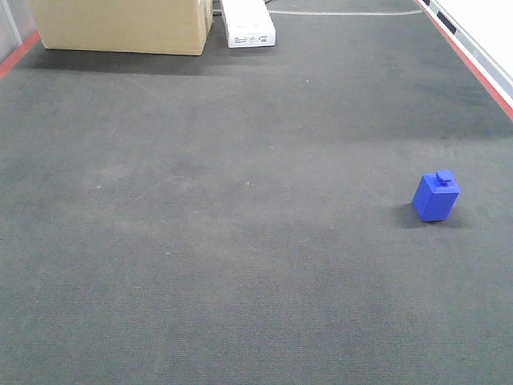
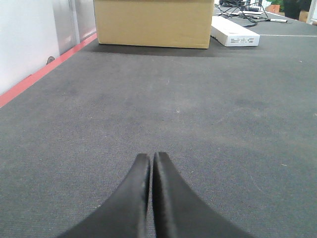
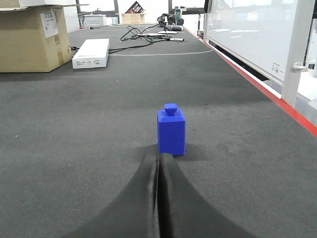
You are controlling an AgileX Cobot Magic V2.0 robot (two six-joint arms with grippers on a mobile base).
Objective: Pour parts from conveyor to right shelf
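Toward three o'clock on the belt [image 1: 224, 265], near its red edge strip [image 1: 473, 68], the small blue block [image 1: 436, 196] stands upright, with a cardboard box [image 1: 120, 24] and a white carton [image 1: 248, 24] far off at eleven and twelve o'clock. Both grippers are clenched on nothing: the right gripper [image 3: 159, 157] has its tips pressed together still well back from the block at its twelve o'clock, and the left gripper [image 2: 151, 157] points along the belt toward the box. Pickup looks to be only at the approach, so the right jaws must next spread, straddle the block and close on it
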